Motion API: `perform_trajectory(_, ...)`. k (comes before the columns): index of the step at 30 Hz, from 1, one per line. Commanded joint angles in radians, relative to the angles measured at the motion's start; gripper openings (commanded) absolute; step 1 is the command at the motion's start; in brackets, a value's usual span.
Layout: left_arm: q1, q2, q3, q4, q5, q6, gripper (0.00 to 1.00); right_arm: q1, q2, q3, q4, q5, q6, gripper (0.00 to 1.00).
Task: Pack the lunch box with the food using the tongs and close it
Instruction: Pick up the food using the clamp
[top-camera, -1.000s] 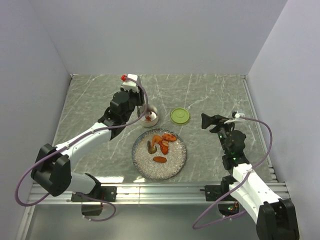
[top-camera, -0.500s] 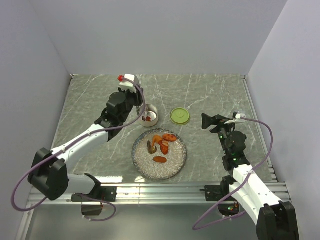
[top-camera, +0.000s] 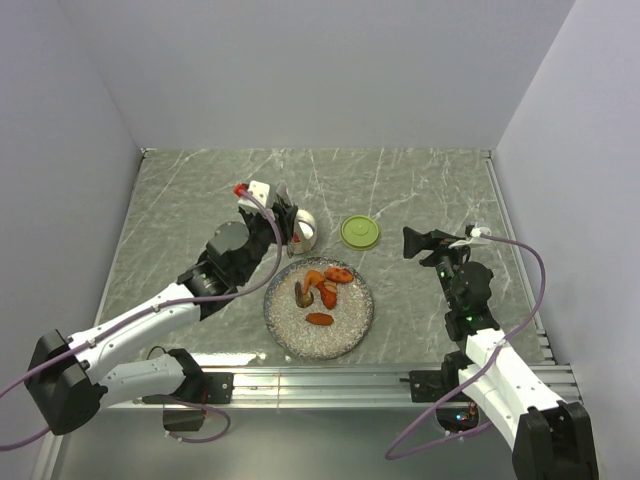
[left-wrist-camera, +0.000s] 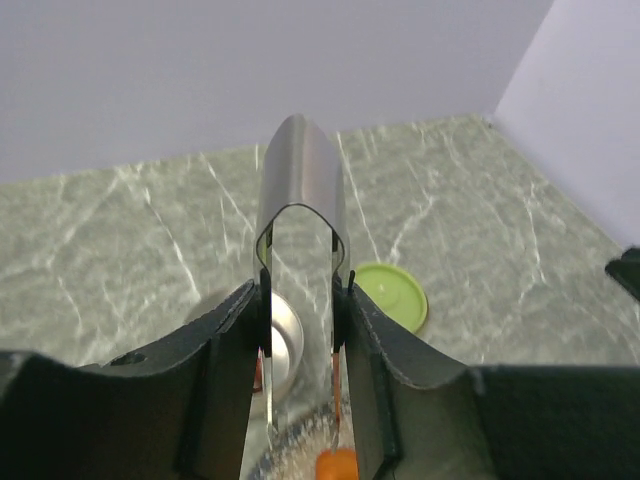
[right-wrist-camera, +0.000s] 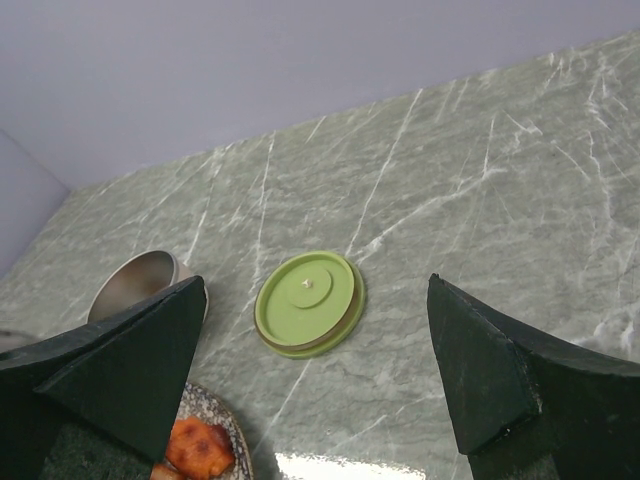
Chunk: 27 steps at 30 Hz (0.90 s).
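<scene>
My left gripper (top-camera: 276, 222) is shut on the grey metal tongs (left-wrist-camera: 300, 170), whose two arms run down between my fingers with a narrow gap. Nothing sits between the tong tips, which hang just over an orange chunk (left-wrist-camera: 338, 466) at the plate's far edge. The steel lunch box (top-camera: 306, 232) stands right behind the tongs (top-camera: 288, 212), and shows between their arms as the lunch box (left-wrist-camera: 281, 340). The food (top-camera: 325, 285), orange-red chunks and a dark piece, lies on the speckled plate (top-camera: 345, 335). The green lid (top-camera: 360, 232) lies flat to the right. My right gripper (top-camera: 425, 243) hangs open, apart from the lid (right-wrist-camera: 308, 303).
The plate's rim (right-wrist-camera: 236, 440) and the lunch box (right-wrist-camera: 140, 282) show at the left of the right wrist view. Side walls close in the marble table (top-camera: 200, 190), and a metal rail (top-camera: 320, 380) runs along the near edge.
My left arm has drawn back and risen slightly, carrying the tongs from over the lunch box toward the plate's far edge. The right arm has not moved.
</scene>
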Motion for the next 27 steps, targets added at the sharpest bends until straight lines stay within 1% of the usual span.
perform_trajectory(1,-0.035,-0.03,-0.035,-0.033,-0.084,-0.062,0.42,0.002,0.009,0.004,0.039,-0.011,0.003,0.98)
perform_trajectory(4,-0.056,-0.045,-0.06,-0.073,-0.126,-0.111,0.42,0.002,0.021,0.007,0.045,-0.021,0.003,0.98)
perform_trajectory(5,-0.075,-0.047,-0.066,-0.09,-0.167,-0.131,0.42,0.002,0.024,0.008,0.048,-0.024,0.003,0.98)
perform_trajectory(8,-0.113,-0.048,-0.084,-0.116,-0.232,-0.16,0.41,0.002,0.035,0.011,0.057,-0.033,0.003,0.98)
perform_trajectory(15,-0.175,-0.033,-0.106,-0.159,-0.314,-0.225,0.41,0.003,0.058,0.019,0.074,-0.051,0.003,0.98)
perform_trajectory(22,-0.21,-0.018,-0.101,-0.192,-0.373,-0.249,0.41,0.003,0.087,0.031,0.085,-0.057,0.0,0.98)
perform_trajectory(27,-0.216,0.013,-0.09,-0.205,-0.382,-0.258,0.4,0.002,0.118,0.043,0.094,-0.062,0.0,0.98)
